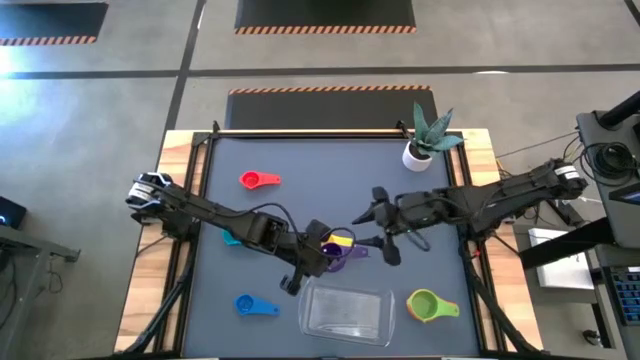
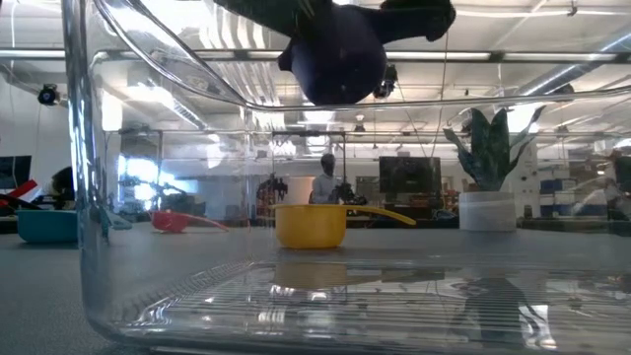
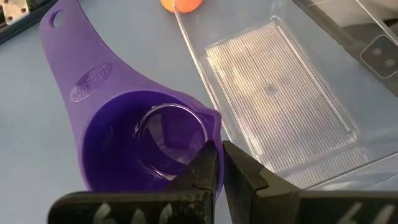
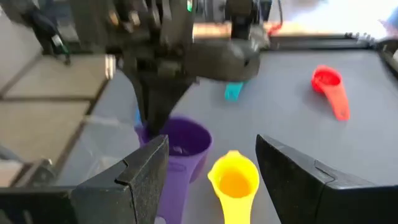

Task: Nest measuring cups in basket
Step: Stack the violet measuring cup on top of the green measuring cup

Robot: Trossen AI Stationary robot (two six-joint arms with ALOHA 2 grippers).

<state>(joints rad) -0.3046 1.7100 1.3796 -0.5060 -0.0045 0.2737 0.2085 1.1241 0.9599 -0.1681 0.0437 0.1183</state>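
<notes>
My left gripper (image 1: 322, 254) is shut on the purple measuring cup (image 3: 134, 134), which shows high up in the low view (image 2: 335, 54). The yellow cup (image 1: 343, 239) stands on the table beside it (image 4: 233, 180). My right gripper (image 1: 385, 238) is open, just to the right of the yellow cup and apart from it. The clear basket (image 1: 347, 312) stands on the table at the near edge, next to the purple cup (image 3: 273, 93). The red cup (image 1: 258, 180), blue cup (image 1: 255, 305) and green cup (image 1: 430, 305) lie on the table. The teal cup (image 1: 232, 238) is partly under my left arm. The orange cup (image 3: 180, 3) lies by a corner of the basket. My left gripper holds the purple cup by its rim (image 3: 210, 140) on the side opposite the handle (image 3: 68, 43). One finger (image 3: 200, 171) is inside the bowl and the other outside. The fingers come from above, slanting down. The cup is lifted clear of the table, roughly upright.
A white plant pot (image 1: 418, 152) with a spiky plant stands at the far right of the table. The two grippers are close together at mid-table. Bare grey table shows between the red cup and the pot.
</notes>
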